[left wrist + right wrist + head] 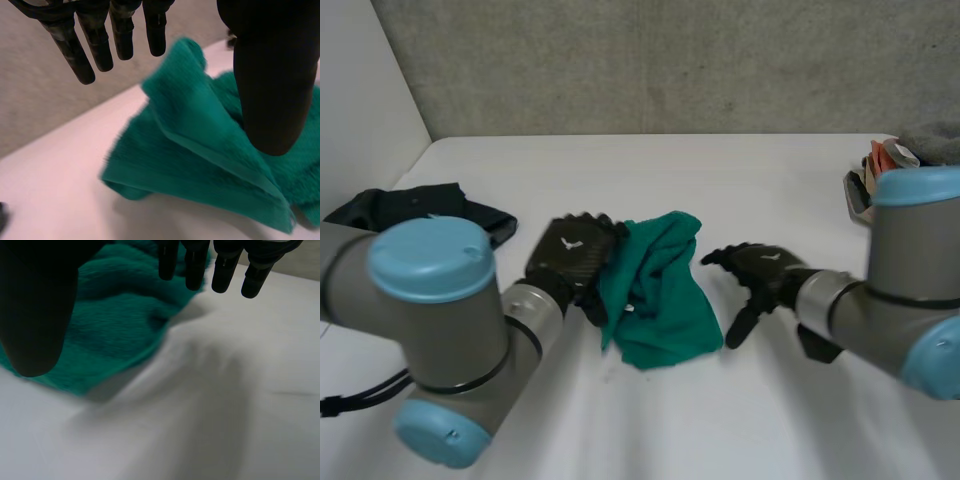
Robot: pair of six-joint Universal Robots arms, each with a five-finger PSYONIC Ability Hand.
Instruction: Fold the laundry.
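Note:
A green towel [660, 290] lies crumpled in a loose heap at the middle of the white table [720, 170]. My left hand [575, 255] hovers at the towel's left edge, open, its fingers [85, 50] straight and apart from the thumb [272, 80], holding nothing; the towel [200, 145] lies below the palm. My right hand [760, 272] is open just right of the towel, fingers [220, 270] spread above bare table, with the towel [115, 325] beside its thumb [37, 305].
A dark garment [415, 208] lies at the table's left side. A pile of mixed laundry [900, 160] sits at the far right edge. A grey wall runs behind the table.

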